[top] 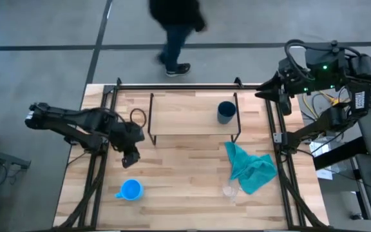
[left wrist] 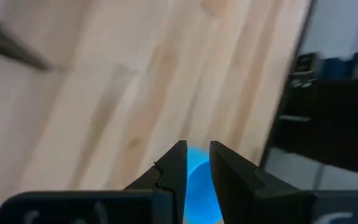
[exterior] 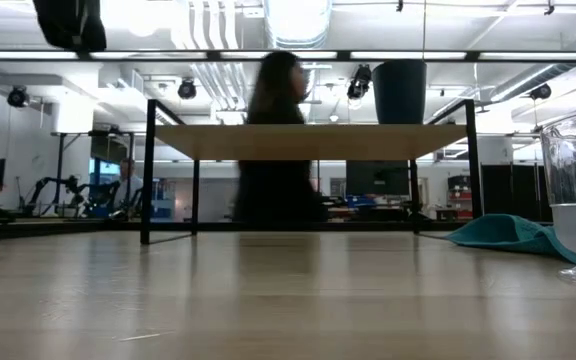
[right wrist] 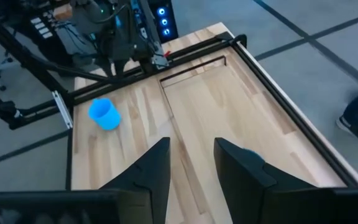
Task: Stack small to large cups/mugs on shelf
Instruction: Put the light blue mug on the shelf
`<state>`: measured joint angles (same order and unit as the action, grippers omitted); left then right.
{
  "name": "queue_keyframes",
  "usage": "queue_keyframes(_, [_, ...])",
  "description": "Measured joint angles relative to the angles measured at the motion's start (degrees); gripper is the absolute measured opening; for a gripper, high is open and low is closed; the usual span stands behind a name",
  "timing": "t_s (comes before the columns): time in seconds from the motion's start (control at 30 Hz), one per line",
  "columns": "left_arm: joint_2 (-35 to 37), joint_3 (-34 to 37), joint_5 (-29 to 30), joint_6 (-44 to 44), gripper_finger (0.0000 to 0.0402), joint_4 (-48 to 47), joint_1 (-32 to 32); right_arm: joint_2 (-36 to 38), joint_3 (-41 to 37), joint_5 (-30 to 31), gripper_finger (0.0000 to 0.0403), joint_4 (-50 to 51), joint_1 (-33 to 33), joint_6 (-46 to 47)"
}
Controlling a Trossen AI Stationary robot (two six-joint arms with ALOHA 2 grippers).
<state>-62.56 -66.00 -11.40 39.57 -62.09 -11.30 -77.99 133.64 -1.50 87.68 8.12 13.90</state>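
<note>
Left end effector fingers apart, hovering above light-blue mug; right end effector apart, raised.

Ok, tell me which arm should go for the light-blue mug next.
Left. Its tool hangs just above the light-blue mug on the table's left side, while the right tool waits at the far right corner.

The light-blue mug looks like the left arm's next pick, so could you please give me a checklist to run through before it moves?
1. Left hand above the light-blue mug, not touching it: ok.
2. Left hand's opening narrow, probably too narrow for the mug: not ok.
3. Navy cup already on the shelf: ok.
4. Clear glass cup on the table beside the teal cloth, away from the mug: ok.
5. Right hand parked over the table's far right corner, open: ok.
6. Person walking behind the table: ok.
</note>
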Motion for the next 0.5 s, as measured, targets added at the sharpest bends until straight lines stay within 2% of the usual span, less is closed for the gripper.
queue_keyframes(0.1, [1.40, 4.92, -2.08, 5.31, 0.0056, 8.55, -2.44, -0.31, -0.02, 0.00, 0.0121, 0.02, 0.00, -0.88])
queue_keyframes(0.2, [2.61, 8.72, -3.16, 11.39, 0.0056, 13.19, -5.65, -0.88, -0.02, 0.00, 0.0118, 0.19, 0.01, -1.03])
queue_keyframes(0.5, [2.99, 11.08, -3.17, 29.38, 0.0056, 15.46, -15.20, -2.17, -0.27, 0.01, 0.0120, 0.47, 0.01, -5.28])
